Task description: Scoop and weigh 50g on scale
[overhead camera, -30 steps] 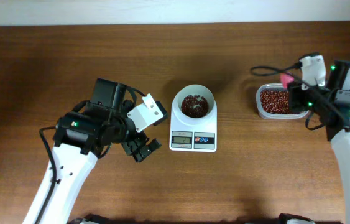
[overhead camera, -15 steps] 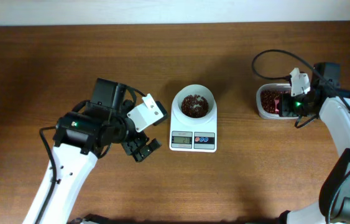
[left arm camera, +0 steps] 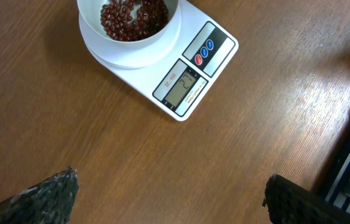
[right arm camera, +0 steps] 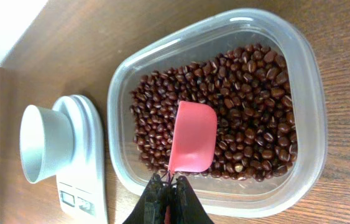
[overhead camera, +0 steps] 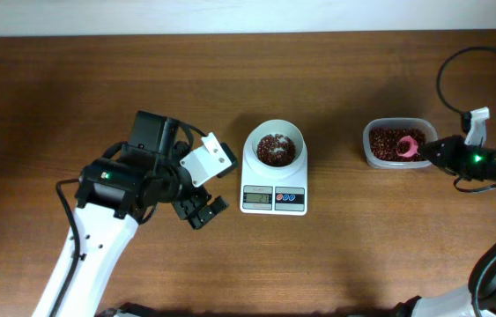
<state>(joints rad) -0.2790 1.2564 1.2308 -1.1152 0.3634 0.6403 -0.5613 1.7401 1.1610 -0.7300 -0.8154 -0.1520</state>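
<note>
The white scale (overhead camera: 274,182) stands mid-table with its round bowl (overhead camera: 274,132) holding a layer of red-brown beans (overhead camera: 275,150). In the left wrist view the scale (left arm camera: 190,74) and the beans (left arm camera: 131,15) lie ahead of my left gripper (left arm camera: 170,186) (overhead camera: 202,211), which hovers open over bare wood left of the scale. My right gripper (right arm camera: 168,184) is shut on the handle of the pink scoop (right arm camera: 193,137). The scoop rests over the beans (right arm camera: 249,93) in the clear tub (right arm camera: 299,186), and no beans show on its visible face. From above, the scoop (overhead camera: 410,147) sits at the tub's right side.
The clear tub (overhead camera: 369,145) of beans stands right of the scale, near the table's right edge. The right arm's cable (overhead camera: 446,70) loops above the table at the far right. A pale wall runs along the table's far edge.
The right arm has come down at the tub's right side, and the pink scoop now lies low over the beans. The left arm has not moved.
</note>
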